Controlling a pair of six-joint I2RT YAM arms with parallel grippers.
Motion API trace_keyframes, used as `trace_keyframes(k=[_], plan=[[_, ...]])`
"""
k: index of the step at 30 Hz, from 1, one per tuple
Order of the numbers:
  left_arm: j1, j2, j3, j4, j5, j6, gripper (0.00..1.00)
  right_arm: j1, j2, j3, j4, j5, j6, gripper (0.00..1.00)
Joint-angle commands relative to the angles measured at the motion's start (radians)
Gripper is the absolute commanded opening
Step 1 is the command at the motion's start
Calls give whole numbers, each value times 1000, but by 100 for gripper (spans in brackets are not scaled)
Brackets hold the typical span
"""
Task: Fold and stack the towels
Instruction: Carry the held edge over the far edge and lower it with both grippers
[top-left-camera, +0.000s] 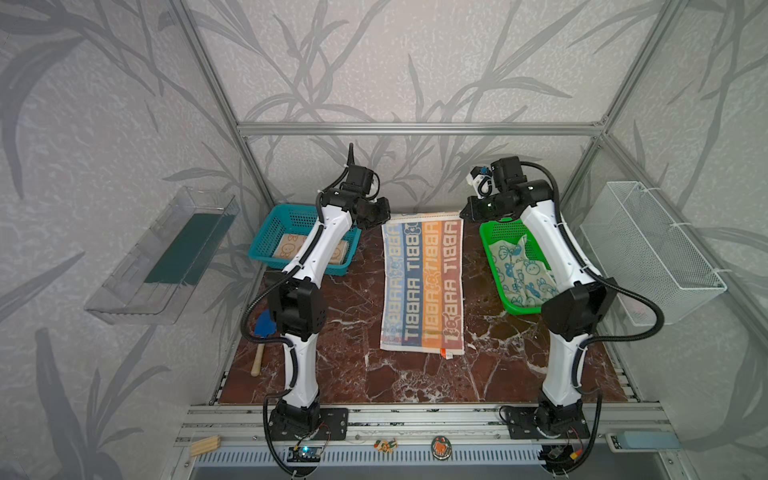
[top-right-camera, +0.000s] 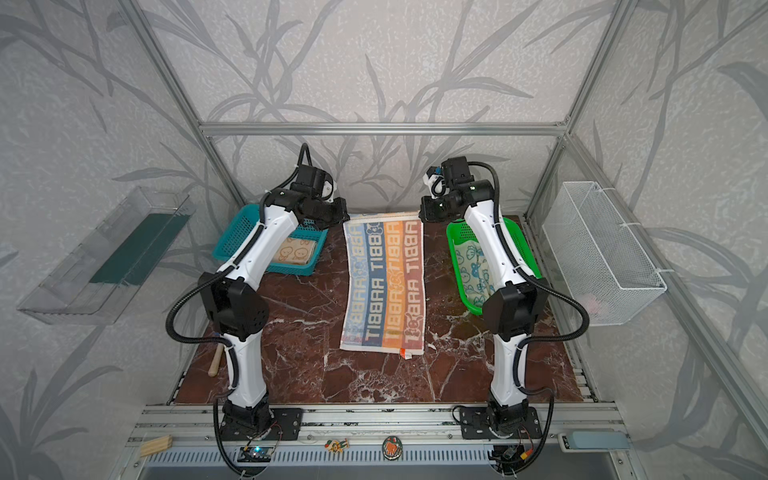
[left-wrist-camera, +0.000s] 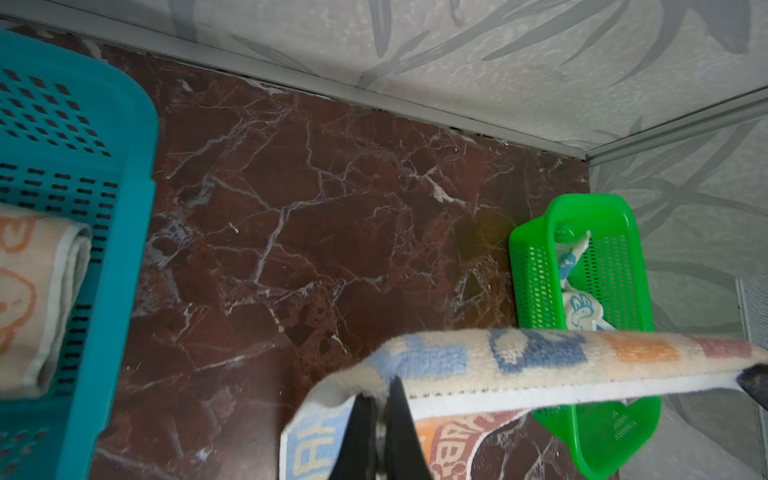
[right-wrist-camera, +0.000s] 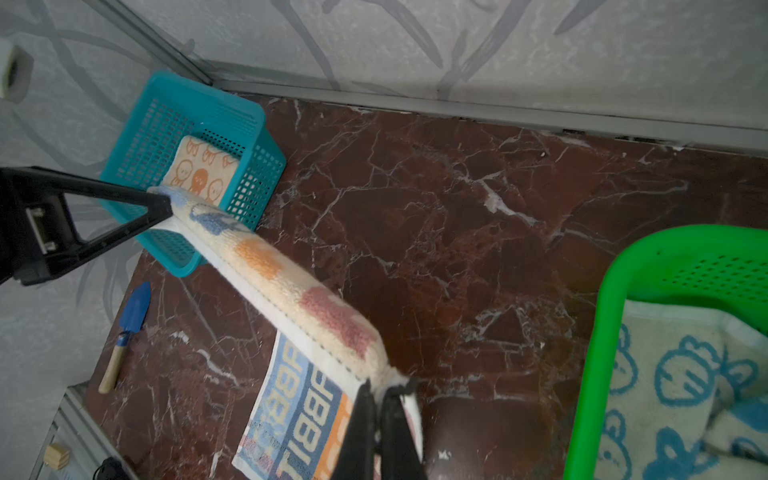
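Marble table: we see the striped towel lying lengthwise at centre, far edge lifted. At one far corner the left gripper pinches the cloth, at the other the right gripper, both with jaws pressed tight. We note the orange-bunny towel folded in the teal basket and the blue-bunny towel crumpled in the green basket.
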Motion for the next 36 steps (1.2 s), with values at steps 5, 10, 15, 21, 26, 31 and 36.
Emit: trace_keyframes(k=[5, 10, 15, 21, 26, 31, 36], plan=[[28, 112, 161, -78, 39, 36, 0, -15, 250, 367, -273, -58, -41, 0], [28, 21, -86, -2, 31, 37, 0, -8, 105, 7, -94, -68, -19, 0], [20, -128, -422, 139, 33, -1, 0, -7, -67, -411, 109, -93, 29, 0], [1, -287, -791, 301, 37, -61, 0, -2, -177, -724, 233, -108, 45, 0], [-14, -335, -949, 367, 43, -87, 0, 5, -227, -889, 291, -103, 52, 0], [-22, -362, -1011, 394, 41, -97, 0, 6, -251, -968, 315, -72, 53, 0], [-23, -391, -996, 383, 44, -99, 0, 6, -286, -956, 299, -56, 51, 0]])
